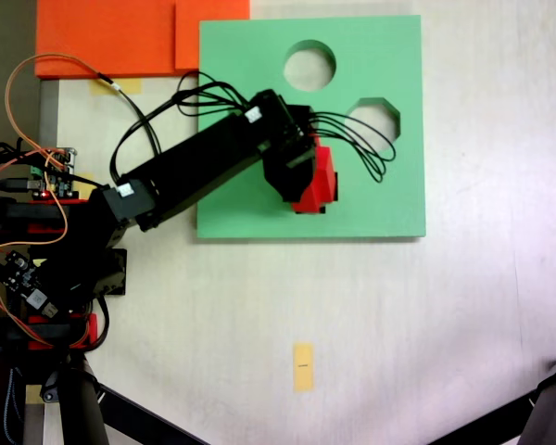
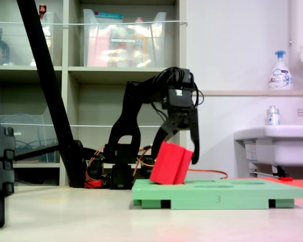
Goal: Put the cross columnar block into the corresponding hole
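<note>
The red cross columnar block (image 1: 322,178) (image 2: 170,164) stands tilted on the green foam board (image 1: 250,56) (image 2: 217,194), its lower end at the board's surface near the front middle. My gripper (image 1: 306,185) (image 2: 177,154) reaches down over it, one finger on each side, and looks shut on the block. In the side-on fixed view the left finger touches the block's upper corner and the right finger (image 2: 196,151) hangs along its right face. The corresponding hole is hidden under the block and gripper.
The board also has a round cutout (image 1: 309,65) and an octagonal cutout (image 1: 375,116). Orange foam sheets (image 1: 120,37) lie past the board's top left. A yellow tape mark (image 1: 302,366) sits on the table. Wiring and boards (image 1: 37,176) crowd the arm's base.
</note>
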You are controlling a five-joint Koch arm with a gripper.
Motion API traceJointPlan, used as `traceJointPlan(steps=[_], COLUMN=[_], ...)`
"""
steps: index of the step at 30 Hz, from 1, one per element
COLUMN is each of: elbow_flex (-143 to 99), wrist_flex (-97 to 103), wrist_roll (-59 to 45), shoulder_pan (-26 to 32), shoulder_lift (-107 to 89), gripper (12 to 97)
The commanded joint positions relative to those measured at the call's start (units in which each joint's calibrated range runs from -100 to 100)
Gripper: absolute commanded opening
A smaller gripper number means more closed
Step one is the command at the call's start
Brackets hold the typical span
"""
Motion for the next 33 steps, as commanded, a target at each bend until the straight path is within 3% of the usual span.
traceJointPlan(steps=[1, 23, 24, 27, 33], elbow_flex=[2.7, 2.7, 2.7, 2.4, 0.9], wrist_flex=[0.4, 1.2, 1.1, -0.4, -3.6], wrist_roll=[0.6, -3.7, -3.7, -3.6, -3.6], shoulder_pan=[0.7, 1.7, 1.7, 1.7, 1.1], shoulder_lift=[0.1, 4.4, 4.4, 2.9, -1.9], gripper=[33.0, 34.4, 35.8, 54.3, 64.6])
